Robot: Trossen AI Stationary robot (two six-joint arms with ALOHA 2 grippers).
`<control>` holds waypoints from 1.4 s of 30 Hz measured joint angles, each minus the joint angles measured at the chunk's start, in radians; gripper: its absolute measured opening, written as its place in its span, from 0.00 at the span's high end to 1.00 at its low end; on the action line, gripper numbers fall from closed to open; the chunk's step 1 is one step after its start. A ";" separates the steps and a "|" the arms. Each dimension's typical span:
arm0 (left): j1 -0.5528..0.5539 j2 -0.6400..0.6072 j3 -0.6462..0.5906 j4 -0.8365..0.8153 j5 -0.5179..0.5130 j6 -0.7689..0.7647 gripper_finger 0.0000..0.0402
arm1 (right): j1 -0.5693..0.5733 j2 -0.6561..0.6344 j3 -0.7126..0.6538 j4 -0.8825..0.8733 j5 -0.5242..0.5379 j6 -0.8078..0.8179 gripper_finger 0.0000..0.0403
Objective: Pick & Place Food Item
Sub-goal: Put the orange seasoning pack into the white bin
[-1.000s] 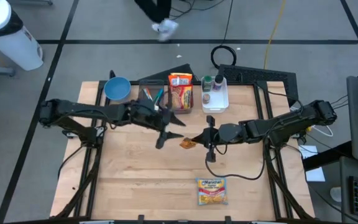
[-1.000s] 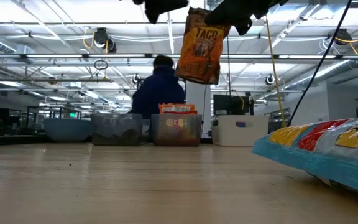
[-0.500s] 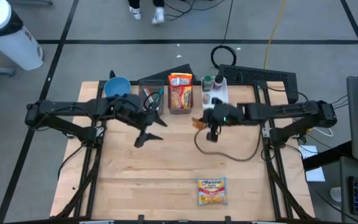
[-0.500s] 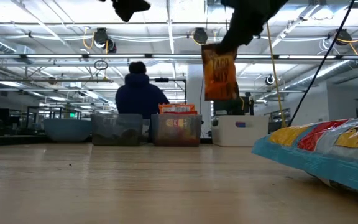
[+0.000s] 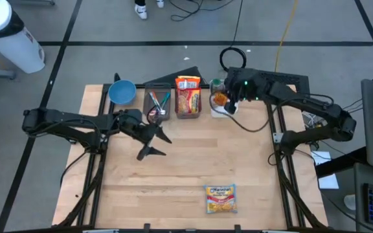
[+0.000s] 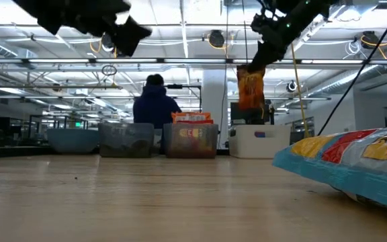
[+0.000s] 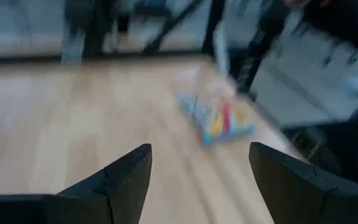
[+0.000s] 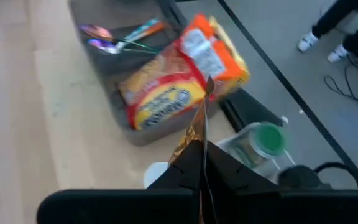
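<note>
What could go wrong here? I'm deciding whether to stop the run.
1. The right hand pinches the taco packet only by its top edge, so the packet hangs loose above the white bin and might swing or slip out.
2. A green-capped bottle already stands in that bin, so the packet could land on it instead of settling inside.

The orange taco seasoning packet (image 6: 250,88) hangs upright in the air, pinched at its top edge by the right gripper (image 6: 263,55), above the white bin (image 5: 228,107) at the table's far edge.
</note>
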 joint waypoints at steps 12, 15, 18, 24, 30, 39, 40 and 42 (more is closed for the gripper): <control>-0.018 -0.027 -0.108 0.147 0.011 -0.064 0.30 | -0.166 0.126 -0.001 0.033 -0.061 -0.043 1.00; -0.021 -0.028 -0.107 0.156 0.011 -0.064 0.30 | -0.182 0.147 -0.013 0.063 -0.061 -0.051 1.00; -0.021 -0.027 -0.107 0.150 0.010 -0.050 0.30 | -0.195 0.155 -0.062 0.127 -0.060 -0.066 1.00; -0.021 -0.027 -0.107 0.153 -0.009 -0.040 0.30 | -0.233 0.154 -0.146 0.197 -0.061 -0.072 1.00; -0.020 -0.027 -0.107 0.154 -0.067 -0.017 0.30 | -0.253 0.154 -0.235 0.282 -0.088 -0.073 1.00; -0.020 -0.027 -0.107 0.194 -0.093 -0.018 0.30 | -0.256 0.153 -0.345 0.439 -0.110 -0.070 1.00; -0.020 -0.027 -0.107 0.198 -0.095 -0.017 0.30 | -0.256 0.152 -0.355 0.454 -0.111 -0.070 1.00; -0.020 -0.027 -0.107 0.203 -0.096 -0.017 0.30 | -0.256 0.152 -0.371 0.475 -0.111 -0.068 1.00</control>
